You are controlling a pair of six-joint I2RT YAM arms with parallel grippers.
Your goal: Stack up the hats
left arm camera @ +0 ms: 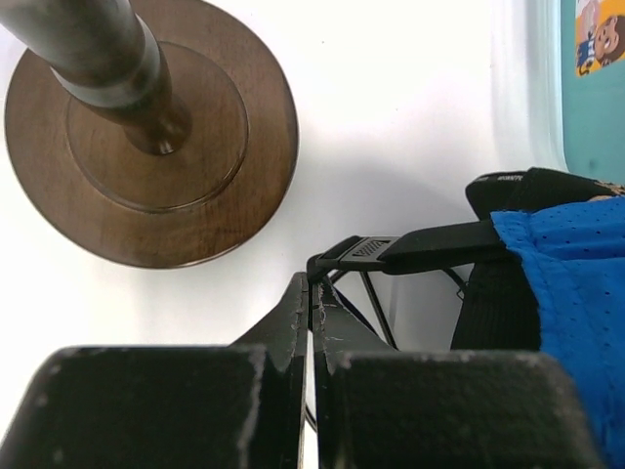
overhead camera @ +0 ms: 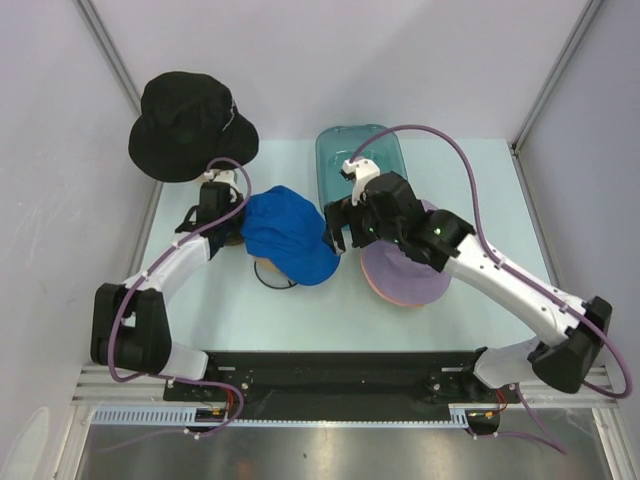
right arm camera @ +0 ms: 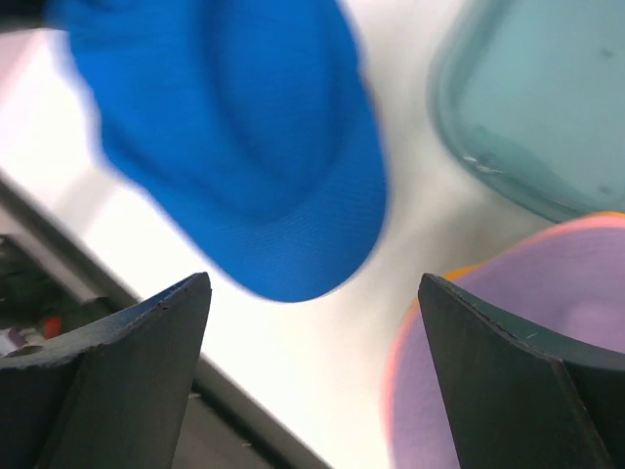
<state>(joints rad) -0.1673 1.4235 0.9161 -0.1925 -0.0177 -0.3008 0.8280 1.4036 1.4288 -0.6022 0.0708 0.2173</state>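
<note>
L arm [overhead camera: 170, 265]: runs fwd and inward from its base at near-L table edge, wrist turned toward table ctr. L gripper [left arm camera: 311, 291]: 2 fingers pressed together, only a hairline seam between. R arm [overhead camera: 500, 270]: extends diagonally fwd and inward from near-R base. R gripper [right arm camera: 312, 283]: tilted well off vertical, toward the blue hat, 2 fingers [right arm camera: 146, 352] spread wide apart.
</note>
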